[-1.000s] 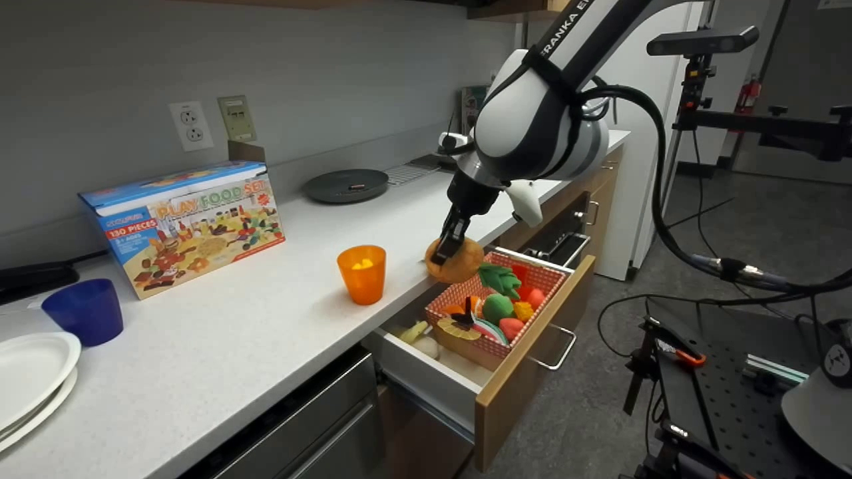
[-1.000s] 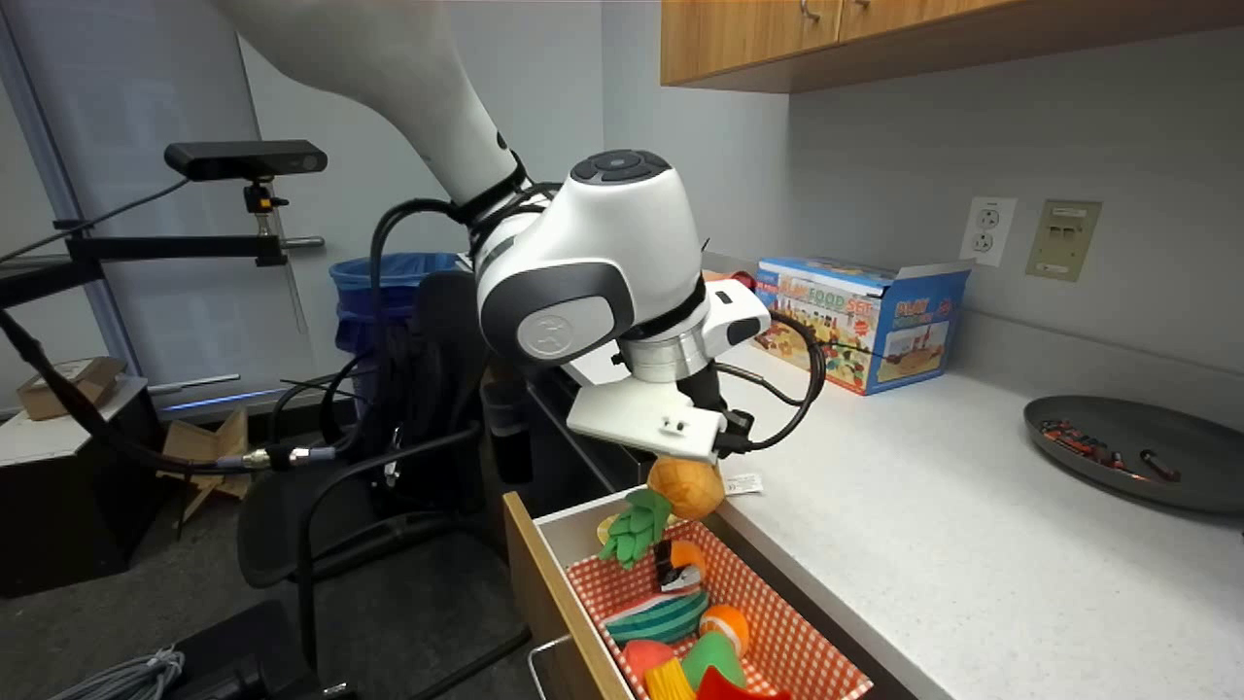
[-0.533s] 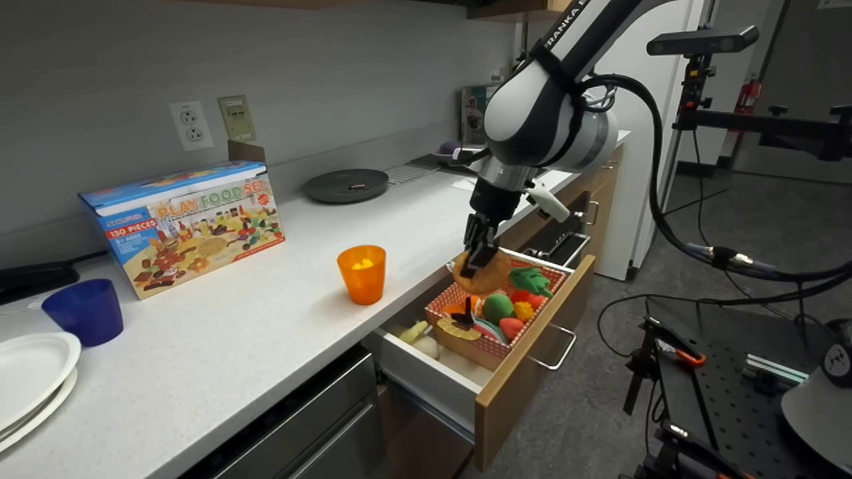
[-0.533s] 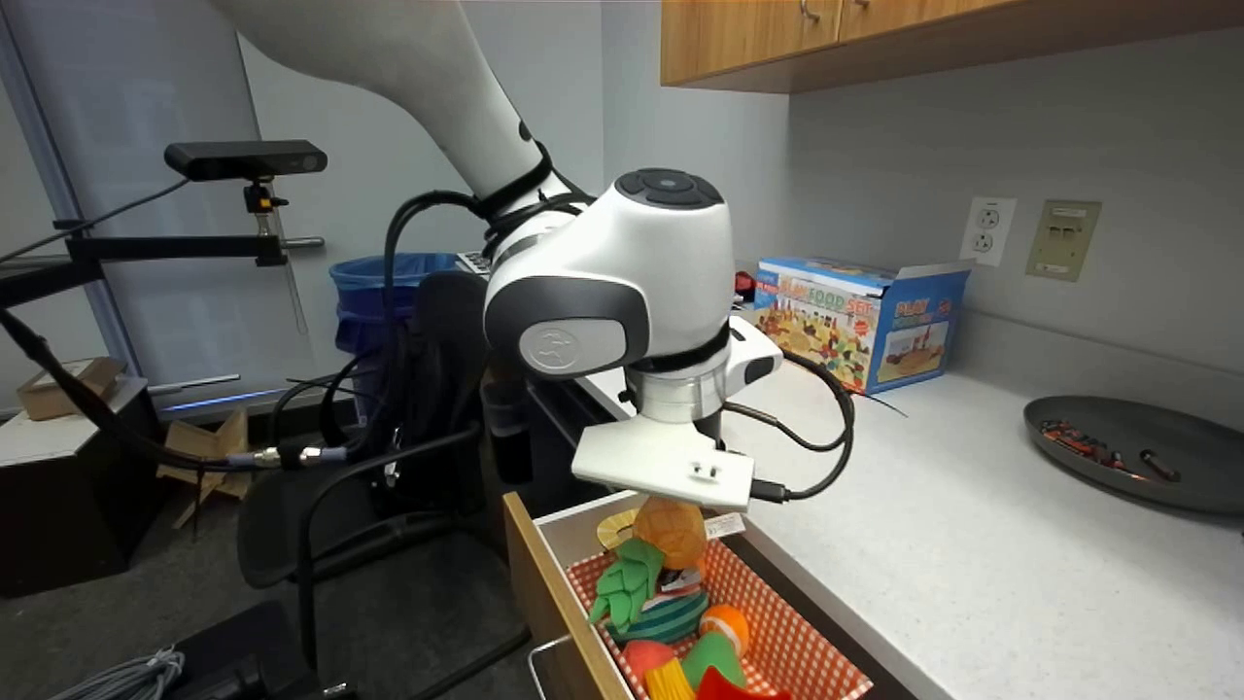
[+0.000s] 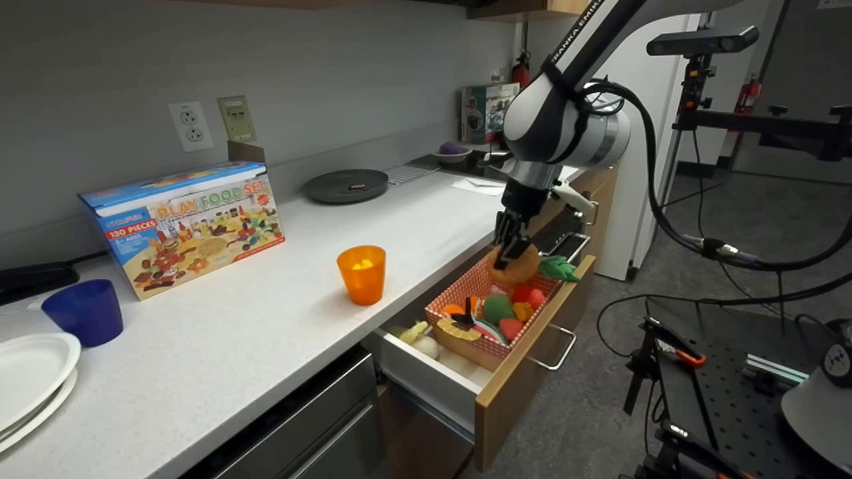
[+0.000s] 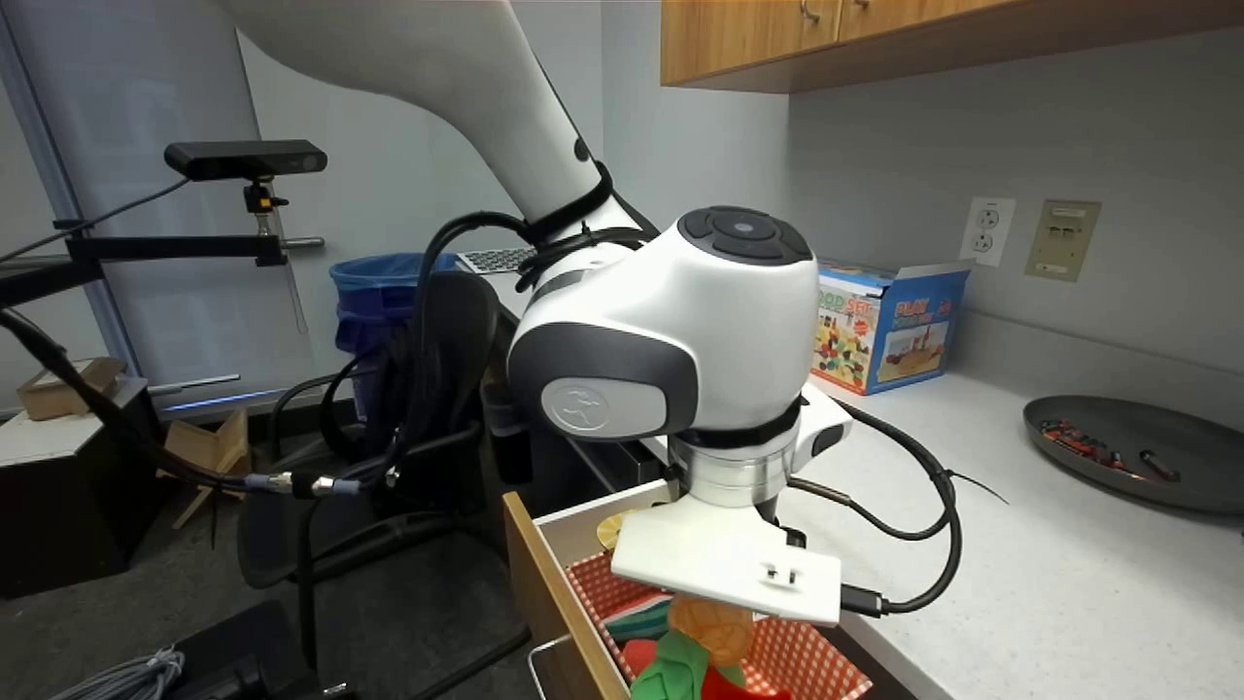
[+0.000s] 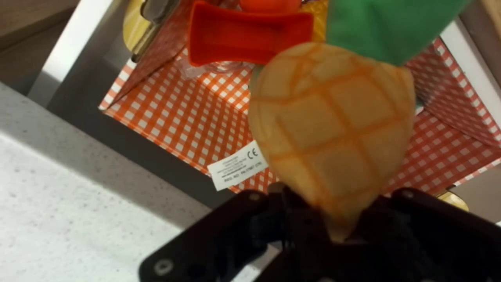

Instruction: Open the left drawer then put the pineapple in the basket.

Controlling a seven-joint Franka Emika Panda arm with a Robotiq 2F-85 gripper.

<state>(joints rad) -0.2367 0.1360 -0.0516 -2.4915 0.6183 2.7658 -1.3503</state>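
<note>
We find the gripper [image 5: 506, 256] clamped on the pineapple [image 7: 336, 117], held over the basket [image 7: 168, 117] in the open drawer [image 5: 519, 382], out past the front edge of the counter [image 5: 266, 352]. Whether its underside touches the toy pieces [image 5: 498, 309] below, we cannot tell. Pineapple rounded, soft-looking, orange grid lines on yellow; green leaves [image 7: 383, 31] pointed, cloth-like. Basket walls in red-and-white check. Drawer front light brown wood, with a silver bar handle [image 5: 566, 351]. Counter white, finely speckled. Near its front edge, an orange cup [image 5: 361, 283]: tapered, see-through, yellow showing inside. Toward the back edge, a flat, dark, round pan [image 5: 333, 191].

In an exterior view, a white wrist plate [image 6: 719, 554] hides the gripper from us. Leaves cut off by the top of the wrist view; white plates [image 5: 33, 366] cropped in an exterior view.

Writing: box [image 5: 200, 229] near the back edge, "PLAY FOOD SET", "130 PIECES". On the white tag [image 7: 236, 166] beside the pineapple we read "CE" and "REG. NO"; other lines too fine. On the arm [image 5: 542, 116]: "RANKA EMIKA", white on black.
</note>
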